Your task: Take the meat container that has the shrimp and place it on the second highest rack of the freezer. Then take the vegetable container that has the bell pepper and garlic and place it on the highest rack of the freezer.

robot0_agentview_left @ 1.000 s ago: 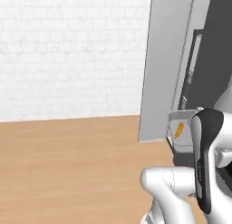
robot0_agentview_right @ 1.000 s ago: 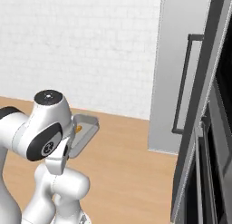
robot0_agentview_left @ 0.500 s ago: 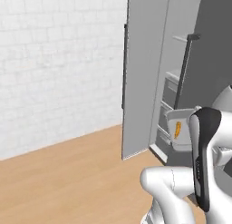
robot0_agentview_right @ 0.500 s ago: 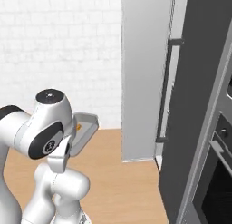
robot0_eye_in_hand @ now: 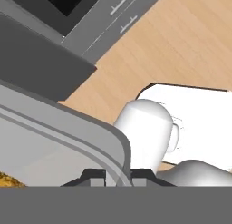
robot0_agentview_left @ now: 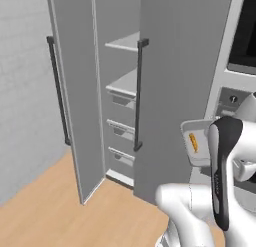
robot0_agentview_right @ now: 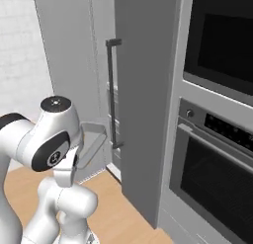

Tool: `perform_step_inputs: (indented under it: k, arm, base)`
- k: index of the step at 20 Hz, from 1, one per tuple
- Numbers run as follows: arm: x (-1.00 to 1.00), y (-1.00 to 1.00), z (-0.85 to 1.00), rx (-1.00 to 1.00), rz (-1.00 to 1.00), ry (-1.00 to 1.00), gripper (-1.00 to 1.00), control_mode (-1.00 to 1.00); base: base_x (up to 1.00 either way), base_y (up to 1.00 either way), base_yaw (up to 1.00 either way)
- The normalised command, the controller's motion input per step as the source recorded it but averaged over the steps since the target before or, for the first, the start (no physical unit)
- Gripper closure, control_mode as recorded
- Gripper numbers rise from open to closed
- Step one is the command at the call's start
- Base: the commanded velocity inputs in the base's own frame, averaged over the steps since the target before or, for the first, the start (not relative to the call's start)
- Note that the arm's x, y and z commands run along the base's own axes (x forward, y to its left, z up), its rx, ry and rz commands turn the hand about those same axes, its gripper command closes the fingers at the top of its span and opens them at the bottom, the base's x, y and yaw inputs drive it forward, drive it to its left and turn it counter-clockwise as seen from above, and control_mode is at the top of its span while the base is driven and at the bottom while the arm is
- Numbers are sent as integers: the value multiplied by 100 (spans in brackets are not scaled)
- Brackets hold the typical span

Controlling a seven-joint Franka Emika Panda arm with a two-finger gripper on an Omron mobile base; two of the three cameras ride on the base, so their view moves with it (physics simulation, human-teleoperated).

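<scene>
Between the earlier frames and this one the whole scene was swung across both base views, which was taken as the base turning toward the freezer (robot0_agentview_left: pixel 120 91), not as any move of the kitchen; the container was kept in the same place beside the arm throughout. At the left of the left base view the freezer door (robot0_agentview_left: pixel 70 91) was seen standing open; the shelves (robot0_agentview_left: pixel 125 41) and the drawers below them were exposed in the gap beside it; further right the shrimp container (robot0_agentview_left: pixel 197 146) was seen held up against the dark forearm, an orange piece lying inside near its near wall. In the hand view the gripper (robot0_eye_in_hand: pixel 118 177) was seen clamped narrowly on the container's rim, one finger on each side of the wall; the oven (robot0_agentview_right: pixel 217 139) was seen at the right of the right base view. It was judged that the container could be knocked on the closed right-hand door (robot0_agentview_left: pixel 180 91) or on the open door's edge if it were swung in too soon; with only the rim pinched, a tilt or slip could be caused by such a knock.
</scene>
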Motion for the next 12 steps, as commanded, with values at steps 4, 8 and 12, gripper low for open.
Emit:
perform_step_inputs:
  k: [4, 8, 12]
  arm:
    - [0, 0, 0, 0, 0, 0, 100, 100]
    - [0, 0, 0, 0, 0, 0, 100, 100]
    - [0, 0, 0, 0, 0, 0, 100, 100]
  base:
    - [66, 89, -69]
    - [67, 100, -52]
    - [29, 50, -1]
